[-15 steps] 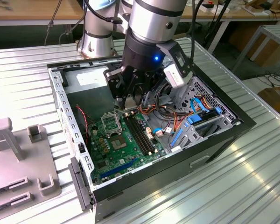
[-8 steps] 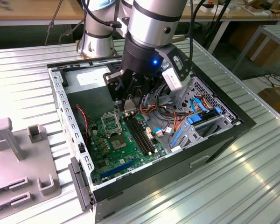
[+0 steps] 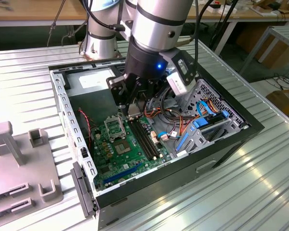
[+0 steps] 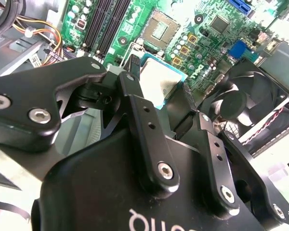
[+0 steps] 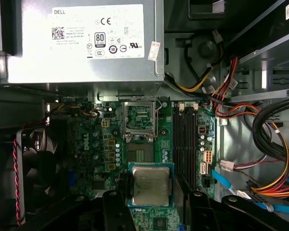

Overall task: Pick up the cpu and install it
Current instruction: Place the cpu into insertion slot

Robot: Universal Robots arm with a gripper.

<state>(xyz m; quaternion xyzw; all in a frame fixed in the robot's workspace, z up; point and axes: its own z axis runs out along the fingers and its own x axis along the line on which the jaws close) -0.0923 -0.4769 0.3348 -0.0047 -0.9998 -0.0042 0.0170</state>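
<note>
Pinches the cpu flat between the jaws of the gripper, above the motherboard, near the empty socket, not over it.

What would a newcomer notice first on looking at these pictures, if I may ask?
The silver robot arm reaching into the open computer case catches the eye first in the exterior view. In the first wrist view, its gripper holds the cpu above the green motherboard, close to the open socket.
</note>
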